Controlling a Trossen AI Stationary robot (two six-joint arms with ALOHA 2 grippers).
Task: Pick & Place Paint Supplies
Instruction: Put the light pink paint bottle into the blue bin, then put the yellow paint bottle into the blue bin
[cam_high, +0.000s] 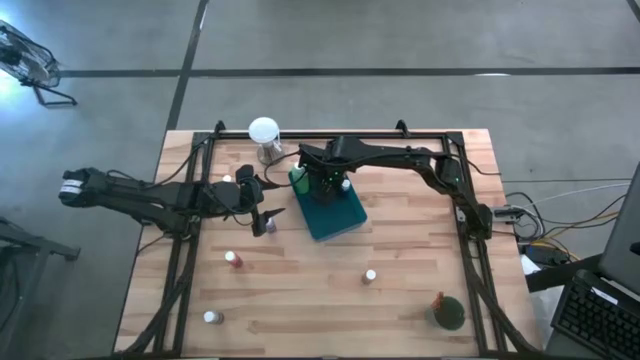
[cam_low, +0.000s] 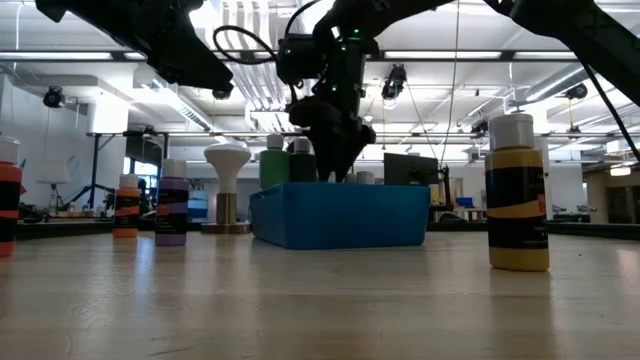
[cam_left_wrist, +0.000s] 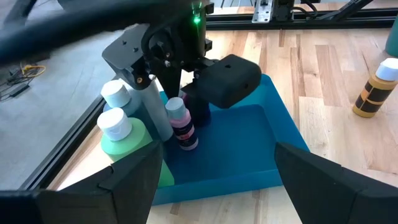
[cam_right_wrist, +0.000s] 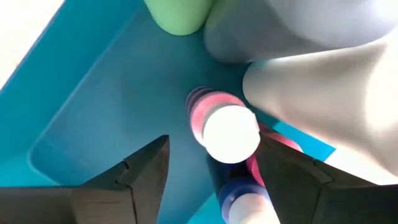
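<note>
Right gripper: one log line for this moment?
right gripper: open, over pink bottle standing in blue tray | left gripper: open, empty, beside tray | loose bottles remain on table

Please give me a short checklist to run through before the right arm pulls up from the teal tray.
1. Right gripper open: ok, the fingers stand apart on either side of the pink bottle's cap.
2. Pink bottle upright inside the teal tray: ok.
3. Fingers clear of the pink bottle: cannot tell, they flank it closely.
4. Green bottles in the tray's corner upright: ok.
5. Left gripper open and holding nothing: ok, it hangs outside the tray.
6. Yellow bottle out on the table away from both arms: ok.
</note>
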